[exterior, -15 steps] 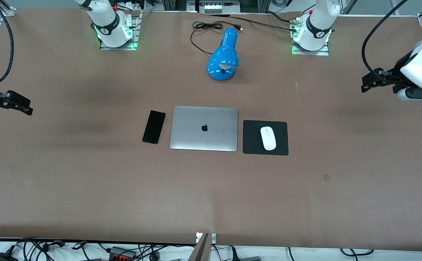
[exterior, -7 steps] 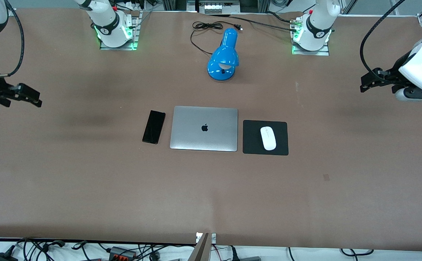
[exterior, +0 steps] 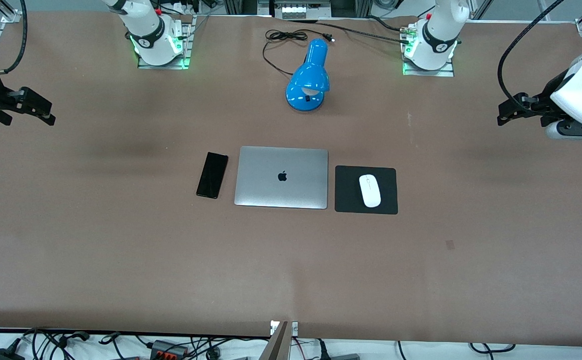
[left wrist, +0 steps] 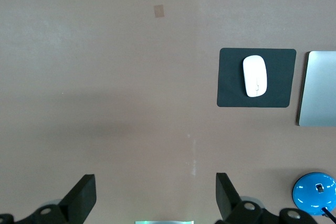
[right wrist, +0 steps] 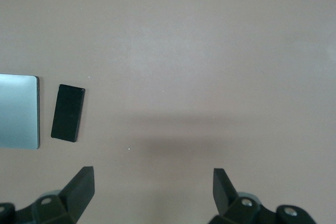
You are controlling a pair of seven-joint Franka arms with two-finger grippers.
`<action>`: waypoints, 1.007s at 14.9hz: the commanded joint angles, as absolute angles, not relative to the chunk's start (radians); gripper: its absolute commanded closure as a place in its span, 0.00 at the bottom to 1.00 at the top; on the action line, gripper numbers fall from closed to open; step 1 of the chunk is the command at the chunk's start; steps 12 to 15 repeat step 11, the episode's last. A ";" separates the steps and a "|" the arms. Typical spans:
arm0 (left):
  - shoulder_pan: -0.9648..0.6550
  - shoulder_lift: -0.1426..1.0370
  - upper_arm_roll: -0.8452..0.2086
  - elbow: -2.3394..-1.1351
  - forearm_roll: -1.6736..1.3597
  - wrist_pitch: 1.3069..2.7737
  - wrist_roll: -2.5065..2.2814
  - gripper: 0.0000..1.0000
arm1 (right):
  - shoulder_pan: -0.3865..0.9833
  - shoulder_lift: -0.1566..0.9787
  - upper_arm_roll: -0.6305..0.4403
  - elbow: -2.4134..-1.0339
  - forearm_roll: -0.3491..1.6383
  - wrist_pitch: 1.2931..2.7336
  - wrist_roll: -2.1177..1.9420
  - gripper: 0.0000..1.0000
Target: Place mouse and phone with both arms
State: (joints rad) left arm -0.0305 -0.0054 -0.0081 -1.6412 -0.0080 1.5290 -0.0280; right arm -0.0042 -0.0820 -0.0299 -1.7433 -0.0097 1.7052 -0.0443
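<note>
The white mouse (exterior: 370, 190) lies on a square black mat (exterior: 347, 196) beside the closed laptop (exterior: 281, 177), toward the left arm's end. The black phone (exterior: 212, 175) lies flat on the table beside the laptop, toward the right arm's end. My left gripper (exterior: 504, 115) hangs open and empty over the left arm's end of the table, far from the mouse (left wrist: 254, 75). My right gripper (exterior: 45, 112) hangs open and empty over the right arm's end, far from the phone (right wrist: 68, 113). Both show open in the wrist views: the left gripper (left wrist: 155, 192) and the right gripper (right wrist: 152, 187).
A blue desk lamp (exterior: 308, 77) with a black cord lies between the two arm bases, farther from the front camera than the laptop. The lamp (left wrist: 314, 192), the mat (left wrist: 281, 85) and the laptop edge (left wrist: 320, 87) show in the left wrist view, and the laptop edge (right wrist: 18, 111) in the right wrist view.
My right gripper has shifted over its end of the table toward the edge where the bases stand. My left gripper has barely moved. The phone and the mouse lie as before.
</note>
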 commanded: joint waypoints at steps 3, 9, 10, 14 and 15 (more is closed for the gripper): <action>-0.035 0.008 -0.014 -1.632 0.000 1.506 -0.020 0.00 | 0.003 -0.103 -0.037 -1.770 0.000 1.718 -0.048 0.00; -0.038 0.008 -0.014 -1.631 0.000 1.506 -0.020 0.00 | 0.002 -0.103 -0.038 -1.770 0.003 1.717 -0.046 0.00; -0.037 0.008 -0.014 -1.631 -0.002 1.506 -0.020 0.00 | 0.002 -0.104 -0.038 -1.770 0.003 1.717 -0.048 0.00; -0.038 0.008 -0.014 -1.631 0.000 1.506 -0.020 0.00 | 0.002 -0.104 -0.038 -1.769 0.002 1.717 -0.048 0.00; -0.038 0.008 -0.014 -1.631 0.000 1.506 -0.020 0.00 | 0.002 -0.104 -0.038 -1.769 0.002 1.717 -0.048 0.00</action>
